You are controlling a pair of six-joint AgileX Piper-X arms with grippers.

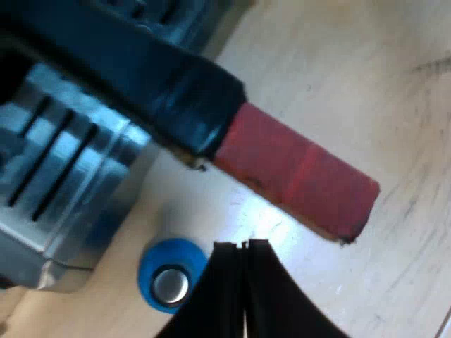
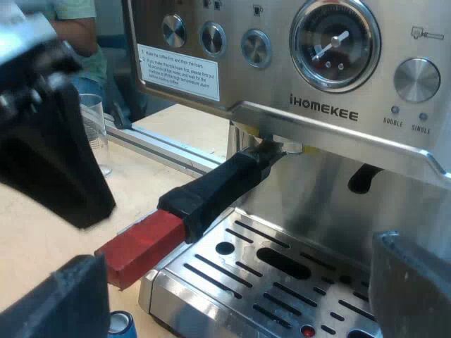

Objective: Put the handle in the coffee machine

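Left gripper (image 1: 243, 245), pressed together, hangs just beside the handle (image 1: 176, 98) at its red end (image 1: 296, 179), seemingly not touching it.

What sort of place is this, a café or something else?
Probably a test bench set up as a coffee corner, not a café: an espresso machine with its holder locked in, a blue tamper and a measuring glass stand on a plain wooden table.

The espresso machine (image 2: 268, 77) front reads "iHOMEKEE", with "DOUBLE" and "SINGLE" beneath a knob (image 2: 416, 79).
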